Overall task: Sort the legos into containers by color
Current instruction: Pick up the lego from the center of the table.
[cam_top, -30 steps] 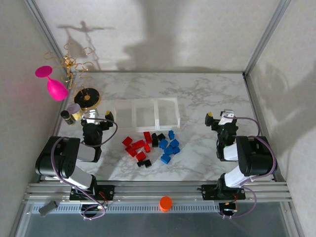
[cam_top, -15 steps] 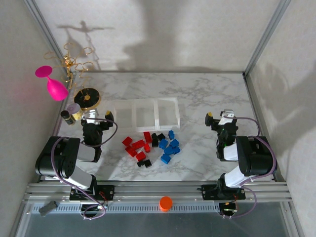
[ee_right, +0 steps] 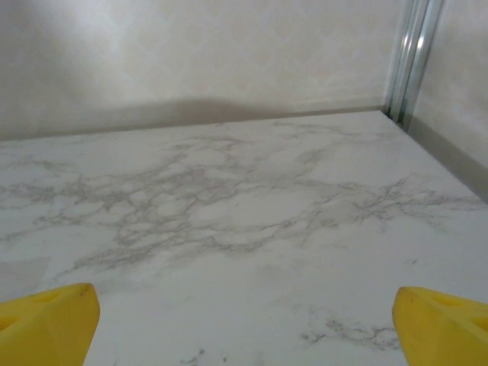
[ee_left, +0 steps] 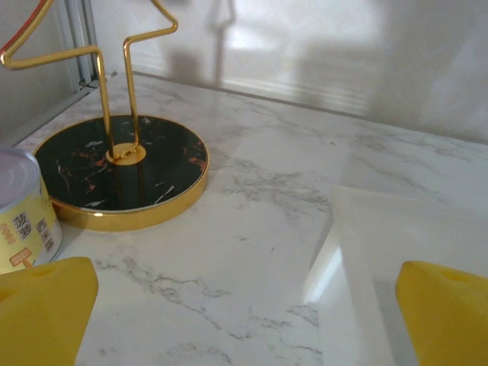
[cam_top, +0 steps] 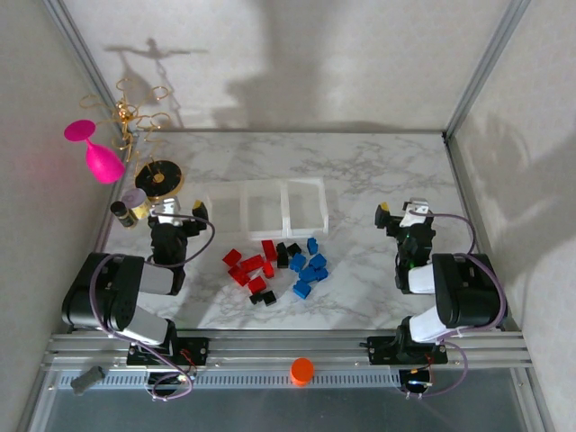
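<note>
Trays (cam_top: 283, 209): 3, joined in one row. Red bricks (cam_top: 252, 264): about 6. Blue bricks (cam_top: 308, 273): about 7. Black bricks (cam_top: 282, 255): about 4. Orange cap (cam_top: 301, 370): 1.

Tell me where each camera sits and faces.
Top external: above, behind the arms, looking down on table, legos, trays; left gripper, right gripper show.
Left wrist: low, facing disc, can, a tray; yellow fingertips at bottom corners.
Right wrist: low, facing across table to back wall; fingertips likewise.
Shared: disc and trays, in top and left wrist.
</note>
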`<state>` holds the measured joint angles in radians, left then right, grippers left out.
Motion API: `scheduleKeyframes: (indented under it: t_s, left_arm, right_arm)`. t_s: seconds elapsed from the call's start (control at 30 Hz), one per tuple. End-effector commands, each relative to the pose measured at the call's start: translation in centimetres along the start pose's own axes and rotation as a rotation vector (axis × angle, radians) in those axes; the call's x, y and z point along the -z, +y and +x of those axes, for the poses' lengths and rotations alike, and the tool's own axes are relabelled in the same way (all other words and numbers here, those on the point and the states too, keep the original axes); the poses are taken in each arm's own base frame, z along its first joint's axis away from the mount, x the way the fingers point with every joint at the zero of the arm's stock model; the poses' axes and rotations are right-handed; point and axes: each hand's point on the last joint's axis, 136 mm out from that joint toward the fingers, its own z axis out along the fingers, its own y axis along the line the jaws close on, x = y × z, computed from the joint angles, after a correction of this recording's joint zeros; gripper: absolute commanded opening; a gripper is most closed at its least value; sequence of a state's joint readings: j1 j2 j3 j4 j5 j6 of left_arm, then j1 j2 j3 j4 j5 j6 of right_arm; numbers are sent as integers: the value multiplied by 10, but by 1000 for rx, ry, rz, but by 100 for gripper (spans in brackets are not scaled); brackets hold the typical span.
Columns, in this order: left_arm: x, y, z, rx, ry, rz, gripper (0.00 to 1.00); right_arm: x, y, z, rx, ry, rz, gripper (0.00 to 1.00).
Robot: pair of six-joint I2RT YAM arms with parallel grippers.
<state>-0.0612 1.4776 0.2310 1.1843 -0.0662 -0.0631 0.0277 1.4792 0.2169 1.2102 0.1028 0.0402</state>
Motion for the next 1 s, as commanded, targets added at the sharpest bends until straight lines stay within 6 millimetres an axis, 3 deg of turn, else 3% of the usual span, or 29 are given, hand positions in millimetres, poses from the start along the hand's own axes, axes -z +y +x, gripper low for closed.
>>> scheduleKeyframes:
  t_s: [0.0, 0.27, 0.4, 0.57, 0.7, 0.83, 0.97]
  left_arm:
    - [-2, -4, -17, -17, -18, -9, 99]
    - [3, -7, -30, 70, 37, -8, 99]
    - [7, 0, -45, 158, 66, -51, 99]
    - [17, 6, -62, 345, 42, -77, 99]
    - [18, 12, -63, 468, 64, -127, 99]
    - [19, -11, -59, 502, 137, -26, 99]
    - [35, -26, -54, 525, 200, 6, 99]
  right_arm:
    - [-1, -7, -12, -7, -13, 43, 99]
    - [-12, -18, -27, -110, 64, 125, 99]
    - [-7, -23, -36, -246, 82, 155, 99]
    - [3, -32, -30, -433, 150, 197, 99]
    - [7, -18, -31, -488, 192, 128, 99]
    - [10, 7, -27, -509, 256, 14, 99]
    - [12, 34, -17, -492, 367, -49, 99]
